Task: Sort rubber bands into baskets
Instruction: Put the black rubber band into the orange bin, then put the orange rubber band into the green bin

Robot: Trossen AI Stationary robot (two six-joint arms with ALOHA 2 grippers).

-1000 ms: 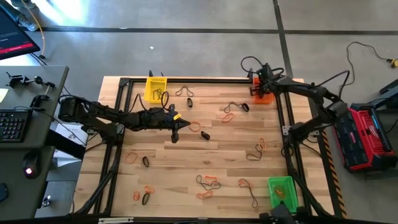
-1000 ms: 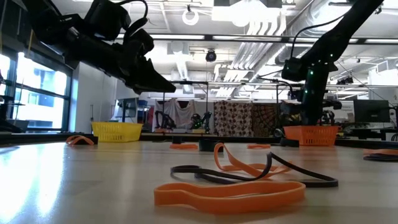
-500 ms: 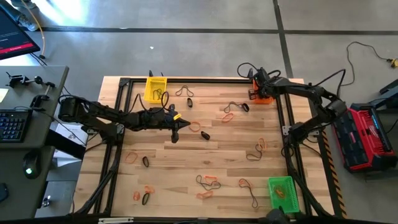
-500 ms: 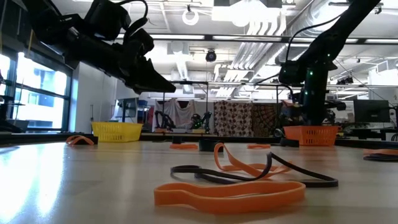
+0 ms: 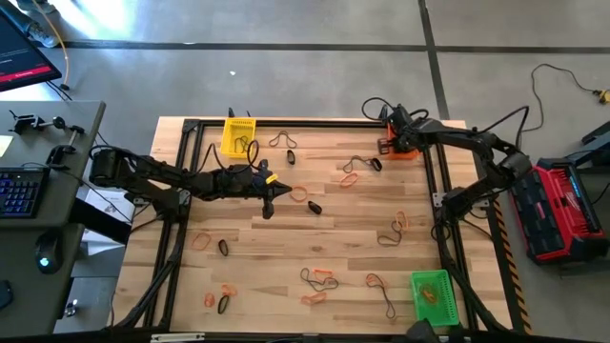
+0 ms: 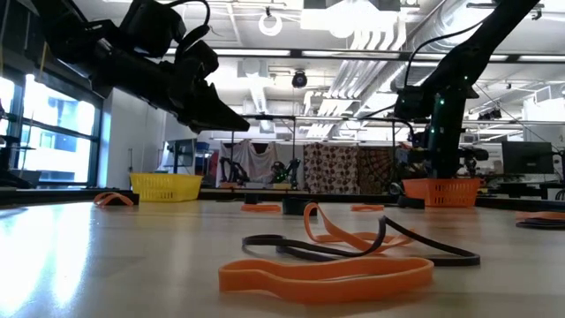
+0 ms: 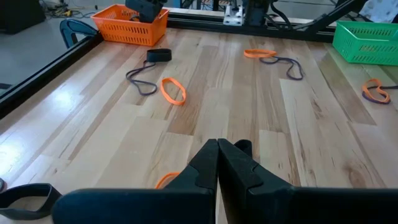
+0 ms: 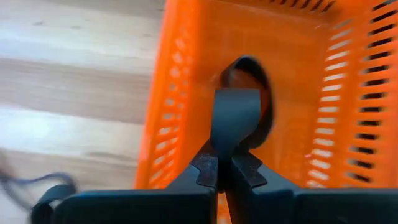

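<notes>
Three baskets stand on the table: one yellow basket, one orange basket and one green basket. Rubber bands lie scattered in roughly a dozen spots, too tangled to count. Two arms work here.

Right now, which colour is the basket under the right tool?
Orange. The basket shows best in the right wrist view, where the right tool holds a black band over it.

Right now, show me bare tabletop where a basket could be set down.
Bare wood lies between the left gripper and the green basket, mid-table. Crowded: bands near the orange basket and the front edge, and the right gripper.
</notes>
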